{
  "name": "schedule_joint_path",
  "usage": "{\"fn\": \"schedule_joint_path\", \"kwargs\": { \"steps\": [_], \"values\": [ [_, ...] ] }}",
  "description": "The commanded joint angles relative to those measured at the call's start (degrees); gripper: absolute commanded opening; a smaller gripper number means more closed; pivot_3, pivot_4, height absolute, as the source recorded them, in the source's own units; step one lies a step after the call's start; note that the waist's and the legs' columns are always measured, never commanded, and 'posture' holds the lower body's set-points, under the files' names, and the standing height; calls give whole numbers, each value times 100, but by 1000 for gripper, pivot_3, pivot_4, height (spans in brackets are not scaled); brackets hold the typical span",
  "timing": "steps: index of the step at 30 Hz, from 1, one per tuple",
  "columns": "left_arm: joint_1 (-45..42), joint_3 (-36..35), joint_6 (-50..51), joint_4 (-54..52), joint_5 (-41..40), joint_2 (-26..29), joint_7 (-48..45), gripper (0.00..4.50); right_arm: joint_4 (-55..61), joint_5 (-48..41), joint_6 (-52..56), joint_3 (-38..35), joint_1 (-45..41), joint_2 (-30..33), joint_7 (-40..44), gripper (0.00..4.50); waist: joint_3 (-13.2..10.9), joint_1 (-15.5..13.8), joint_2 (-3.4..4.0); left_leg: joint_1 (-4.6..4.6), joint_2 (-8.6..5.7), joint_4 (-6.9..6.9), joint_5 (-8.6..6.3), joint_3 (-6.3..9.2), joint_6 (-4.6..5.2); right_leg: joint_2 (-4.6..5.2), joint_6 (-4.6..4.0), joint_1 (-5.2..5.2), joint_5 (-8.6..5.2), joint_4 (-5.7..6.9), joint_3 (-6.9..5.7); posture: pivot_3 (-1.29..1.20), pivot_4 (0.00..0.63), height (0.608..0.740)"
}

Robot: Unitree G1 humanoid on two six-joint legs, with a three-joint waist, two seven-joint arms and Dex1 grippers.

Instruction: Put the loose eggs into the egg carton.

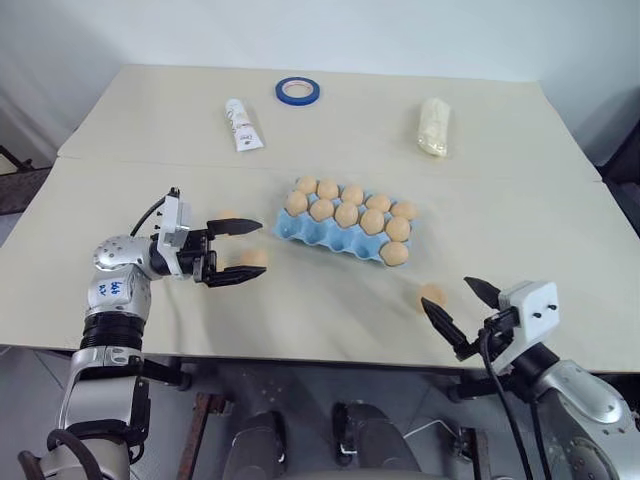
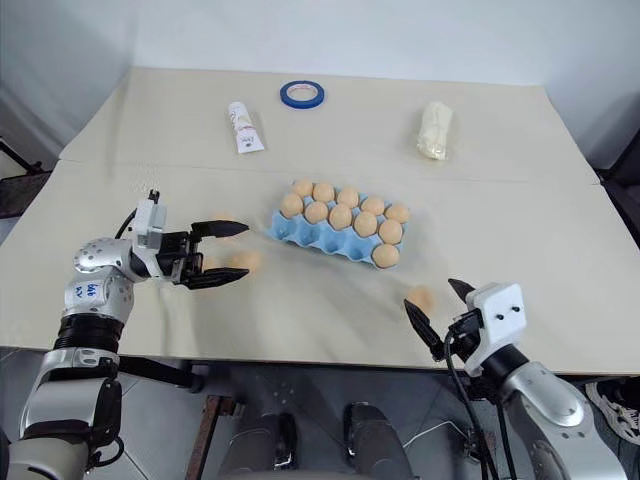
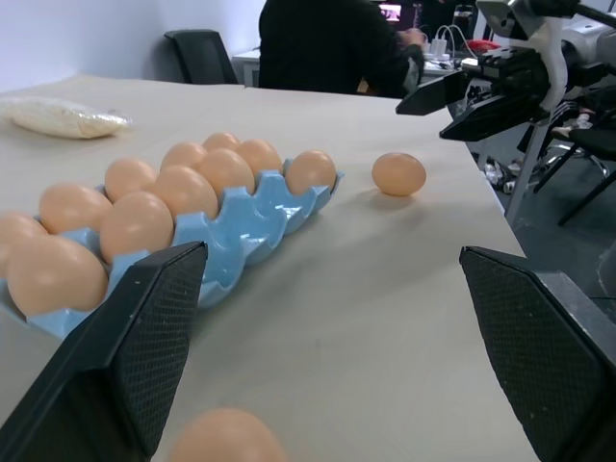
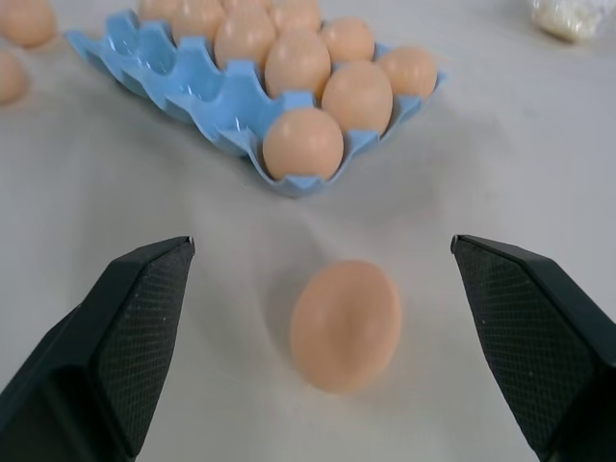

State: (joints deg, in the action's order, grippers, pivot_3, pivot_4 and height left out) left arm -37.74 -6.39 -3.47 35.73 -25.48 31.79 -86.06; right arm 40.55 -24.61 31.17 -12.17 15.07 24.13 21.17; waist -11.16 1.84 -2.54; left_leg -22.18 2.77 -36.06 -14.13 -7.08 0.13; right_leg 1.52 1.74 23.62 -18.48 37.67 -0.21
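Loose eggs: tan-orange, smooth, oval, all alike. Four lie on the table outside the carton. One egg (image 1: 432, 294) sits near the table's front edge, just off the carton's right front corner. Three more lie to the carton's left: two (image 1: 254, 257) by the left gripper's lower finger, another (image 1: 228, 215) partly hidden behind its upper finger.
Egg carton (image 1: 300, 232): light blue moulded tray, lidless, at mid-table, set at a slant. Eleven eggs fill the back two rows and the right end; front-row cups toward the left stand empty.
Table (image 1: 130, 210): pale beige, flat, with a seam across its far part.
Other items: blue tape ring (image 1: 298, 90) at the far edge; white tube (image 1: 240, 124) near it; pale bag (image 1: 434, 126) at far right.
Room: white wall behind; in the left wrist view, a person in dark clothing (image 3: 332, 46) and a dark chair beyond the table.
Left gripper (image 1: 240, 251): held level over the table, pointing toward the carton; fingers spread wide, empty.
Right gripper (image 1: 458, 304): above the front edge, aimed at the nearest egg; fingers wide, gripping nothing.
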Motion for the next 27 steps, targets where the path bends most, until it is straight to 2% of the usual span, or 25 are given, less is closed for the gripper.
{"fn": "schedule_joint_path", "kwargs": {
  "steps": [1,8,11,16,18,20,23,27],
  "values": [
    [-52,-29,-131,8,-159,106,-642,4471,-489,341,-220,165,-267,-82,-196,4500,0,-5,0,-2,-1,0,1,-1,3,2,0,1,0,-1,0,0,150,740],
    [72,-121,-87,-212,-233,159,-427,4471,-1220,637,-185,397,-697,-42,-163,4500,0,-11,-1,-12,-1,10,-9,8,-1,2,1,9,-2,-5,-9,0,150,740],
    [154,-173,-75,-302,-274,225,-349,4500,-1245,560,-133,348,-755,-39,-107,3890,0,-5,-1,-13,1,11,-12,9,-4,0,0,10,-5,-5,-10,0,150,740],
    [288,-252,-49,-445,-349,309,-243,4500,-1039,443,-76,256,-685,46,19,2136,0,-9,-1,-12,1,8,-12,11,-4,0,1,8,-5,-3,-12,0,150,740],
    [332,-297,-55,-478,-360,323,-208,4500,-836,341,13,206,-670,114,69,1713,0,-13,-1,-13,1,6,-12,11,-3,1,2,8,-5,-3,-13,0,150,740],
    [382,-335,-46,-536,-377,331,-185,4500,-642,241,97,163,-777,174,95,1634,0,-9,0,-13,1,6,-12,12,-3,2,2,8,-5,-2,-13,0,150,740],
    [452,-378,2,-655,-400,352,-126,4500,-503,-93,494,147,-1415,77,-62,1632,0,27,0,-12,1,5,-12,12,-3,1,2,7,-4,-1,-12,0,150,740],
    [551,-456,40,-820,-437,367,-30,4500,-803,-166,759,563,-2348,-109,-96,1632,0,45,0,-10,2,6,-8,17,-4,0,-2,9,-4,6,-16,0,150,740]
  ]
}}
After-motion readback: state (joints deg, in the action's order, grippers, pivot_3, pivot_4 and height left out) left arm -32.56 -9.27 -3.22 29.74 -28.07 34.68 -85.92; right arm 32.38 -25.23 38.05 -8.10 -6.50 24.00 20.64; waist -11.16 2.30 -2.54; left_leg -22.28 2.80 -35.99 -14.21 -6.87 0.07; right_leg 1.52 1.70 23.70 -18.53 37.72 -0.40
